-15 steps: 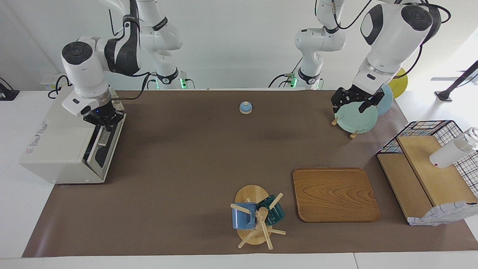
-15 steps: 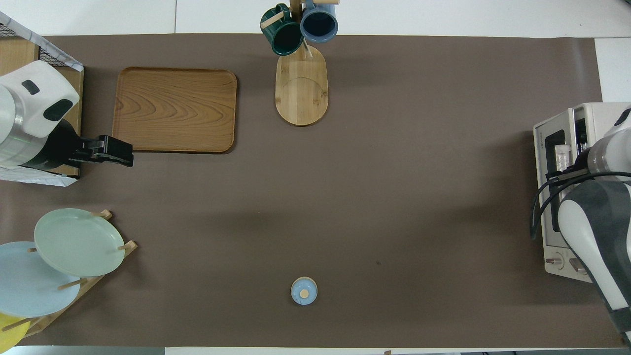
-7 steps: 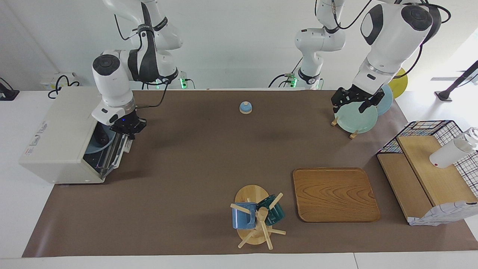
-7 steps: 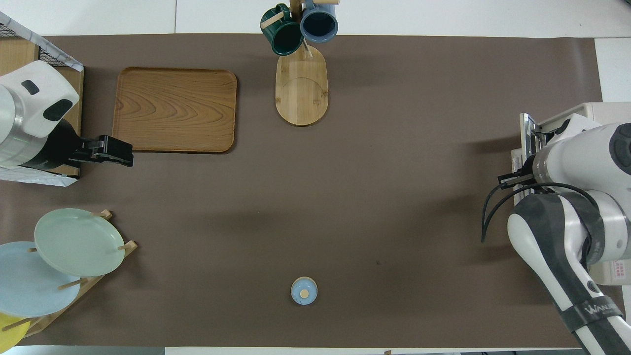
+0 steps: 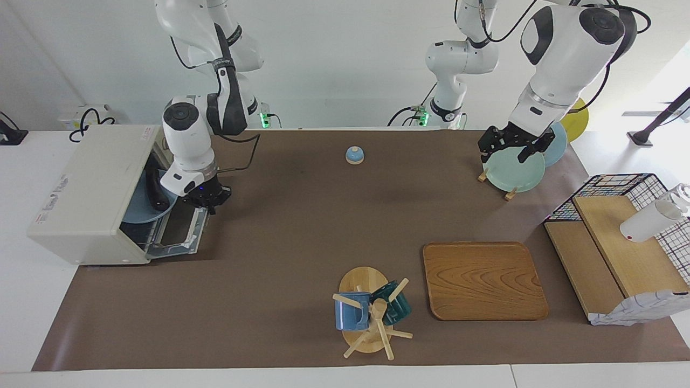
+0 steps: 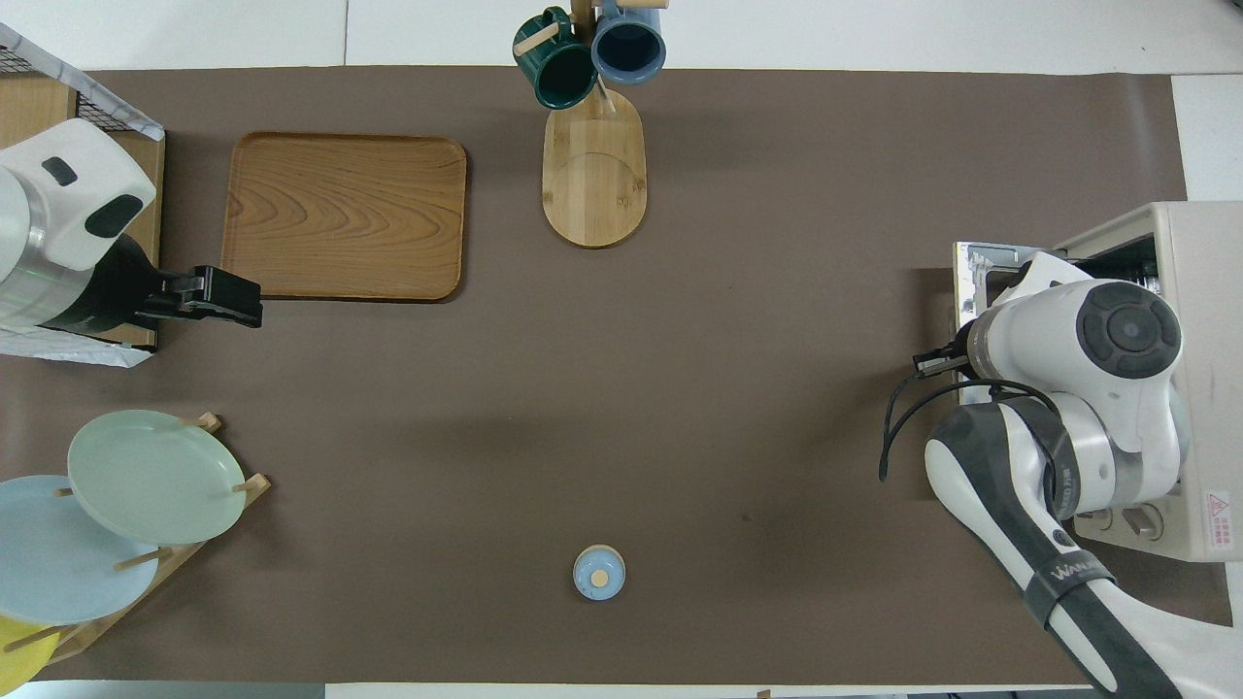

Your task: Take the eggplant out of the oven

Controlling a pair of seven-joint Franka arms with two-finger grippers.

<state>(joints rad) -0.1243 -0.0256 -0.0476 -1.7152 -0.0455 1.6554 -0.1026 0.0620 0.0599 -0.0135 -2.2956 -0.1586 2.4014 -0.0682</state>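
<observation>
a: facing view shows the oven (image 5: 89,196) at the right arm's end of the table, its door (image 5: 180,229) swung down nearly flat. why is the right gripper (image 5: 207,202) there?

b: it sits at the door's upper edge with its fingers clenched together, seemingly on the handle. i judge it is pulling the door down to clear the way in.

a: and the eggplant (image 5: 153,189)?

b: inside the oven, a dark slim shape lying on a blue plate (image 5: 137,207) on the rack. nothing is touching it.

a: so it isn't out yet.

b: no. the door had to come first. the overhead view only shows the arm covering the door, so contact is best read from the facing view.

a: the left gripper (image 5: 512,146)?

b: waiting, fingers spread and released, by the edge of the wooden tray at its own end. it holds nothing.
</observation>
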